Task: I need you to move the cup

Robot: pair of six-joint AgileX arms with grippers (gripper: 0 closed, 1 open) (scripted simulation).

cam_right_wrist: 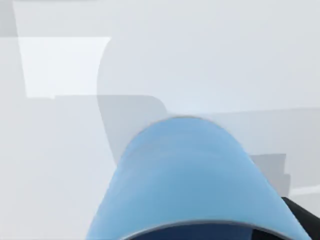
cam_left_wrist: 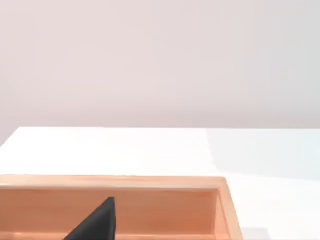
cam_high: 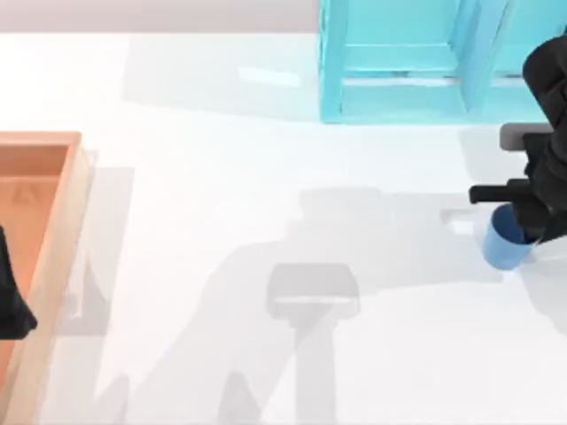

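The small blue cup (cam_high: 505, 243) is near the table's right edge, below the cyan shelf unit. My right gripper (cam_high: 530, 212) reaches in from the right and is shut on the cup at its rim. In the right wrist view the cup (cam_right_wrist: 185, 175) sits very close, its side pointing away over the white table, with a dark fingertip (cam_right_wrist: 302, 215) beside its rim. My left gripper (cam_high: 12, 305) is parked at the far left over the wooden box.
A cyan shelf unit (cam_high: 416, 62) stands at the back right. An open wooden box (cam_high: 55, 190) lies along the left edge, and its rim (cam_left_wrist: 150, 182) shows in the left wrist view. White tabletop spans the middle.
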